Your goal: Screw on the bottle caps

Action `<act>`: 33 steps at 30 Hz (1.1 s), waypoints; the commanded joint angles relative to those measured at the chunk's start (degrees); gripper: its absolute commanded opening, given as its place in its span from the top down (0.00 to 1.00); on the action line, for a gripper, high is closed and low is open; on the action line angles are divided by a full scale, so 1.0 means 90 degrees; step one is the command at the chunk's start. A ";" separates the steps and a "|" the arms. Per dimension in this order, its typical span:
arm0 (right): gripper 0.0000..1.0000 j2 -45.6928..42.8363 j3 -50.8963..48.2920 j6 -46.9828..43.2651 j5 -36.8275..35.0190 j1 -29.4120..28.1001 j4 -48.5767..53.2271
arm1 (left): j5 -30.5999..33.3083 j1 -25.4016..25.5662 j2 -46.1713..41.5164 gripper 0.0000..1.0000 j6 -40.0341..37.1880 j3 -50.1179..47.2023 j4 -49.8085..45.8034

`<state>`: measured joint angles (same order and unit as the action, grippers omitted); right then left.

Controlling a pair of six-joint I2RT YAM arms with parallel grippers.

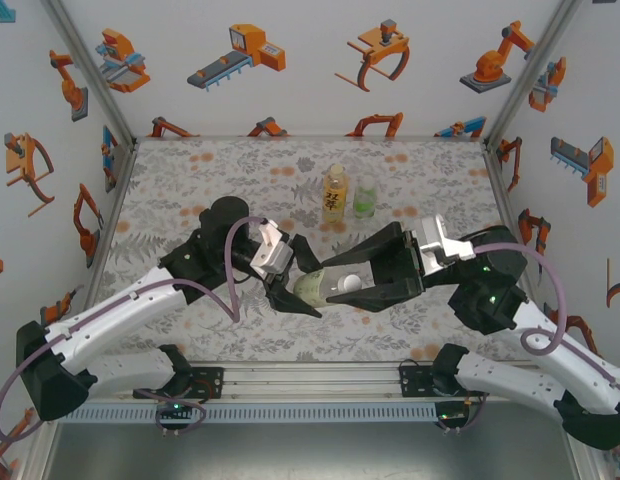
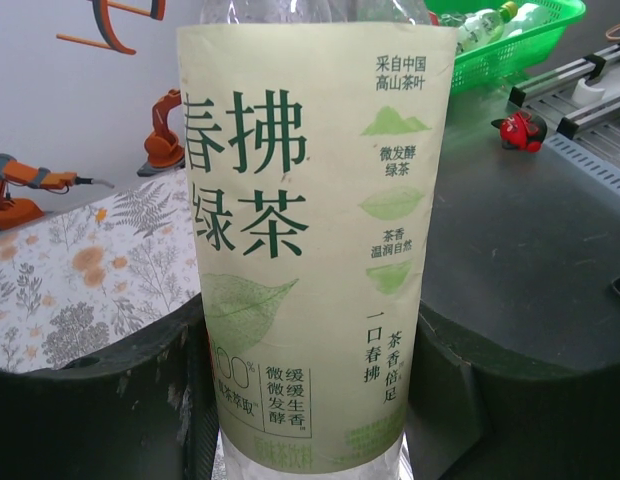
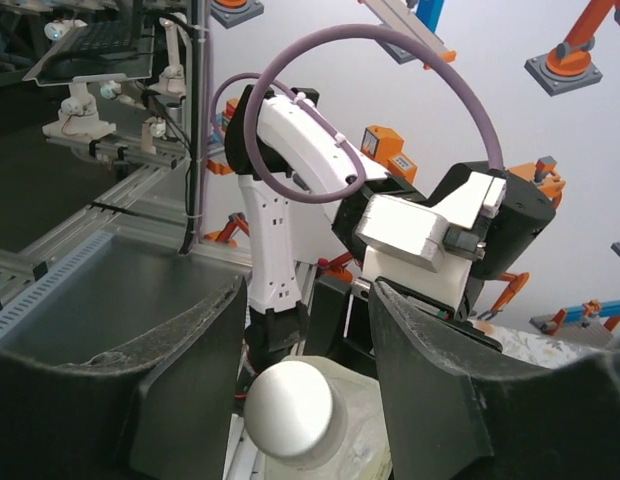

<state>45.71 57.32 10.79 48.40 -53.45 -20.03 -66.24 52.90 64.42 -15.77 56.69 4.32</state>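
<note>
My left pincer (image 1: 298, 280) is clamped narrow on the green-tea bottle (image 2: 310, 250), holding it tipped, I judge, so that my right pincer (image 3: 308, 340) can reach it. The right jaws straddle its white cap (image 3: 290, 415), with a gap showing on one side. Beyond, a yellow-orange bottle (image 1: 334, 193) and a clear bottle (image 1: 365, 200) stand on the floral table (image 1: 190, 190), with robot-printed walls (image 1: 310, 70) around it.

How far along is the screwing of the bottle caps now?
Done: unclear. The yellow-orange bottle and the green-label bottle stand at the back, tops too small to judge. In hand: the left tool clamps the third bottle on its side, and a white cap sits on its neck inside the right tool; how tight, I cannot tell. Left: finishing this cap, perhaps the other two.
</note>
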 commanded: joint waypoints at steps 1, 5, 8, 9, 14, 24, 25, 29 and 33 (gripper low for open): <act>0.48 -0.0106 -0.0050 -0.0074 0.0351 -0.0018 -0.0255 | -0.0239 0.0049 0.0020 1.00 0.0068 0.0250 0.0227; 0.50 -0.0136 -0.0069 -0.0066 0.0363 -0.0018 -0.0149 | -0.0227 0.0050 0.0039 1.00 0.0121 0.0268 0.0283; 0.55 -0.0133 -0.0116 -0.0075 0.0302 -0.0018 -0.0174 | -0.0254 0.0076 0.0017 1.00 0.0081 0.0265 0.0276; 0.58 -0.0119 -0.0133 -0.0084 0.0238 -0.0018 -0.0193 | -0.0240 0.0079 0.0024 1.00 0.0087 0.0262 0.0287; 0.83 -0.0180 -0.0206 -0.0294 -0.0293 -0.0018 0.0026 | -0.0126 0.0098 -0.0006 1.00 0.0034 0.0274 0.0164; 1.00 -0.0433 -0.0993 0.1232 -0.4742 -0.0018 0.0053 | 0.2580 0.0108 -0.0176 1.00 -0.0186 0.0090 -0.0453; 1.00 -0.0436 -0.1033 0.1524 -0.5277 -0.0018 0.0191 | 0.2831 0.0117 -0.0117 1.00 -0.0038 0.0106 -0.0389; 1.00 -0.0251 -0.0802 0.3248 -0.7506 -0.0018 0.1562 | 0.3500 0.0187 0.0328 1.00 0.0268 0.0532 -0.0763; 1.00 0.0047 -0.0511 0.5027 -0.9036 -0.0018 0.3369 | 0.4973 0.0482 0.0693 1.00 0.0352 0.0849 -0.1110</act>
<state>43.66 51.40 39.57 -14.81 -53.65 -5.08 -30.94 54.68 69.69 -12.49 60.64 -4.93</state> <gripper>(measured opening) 0.350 0.564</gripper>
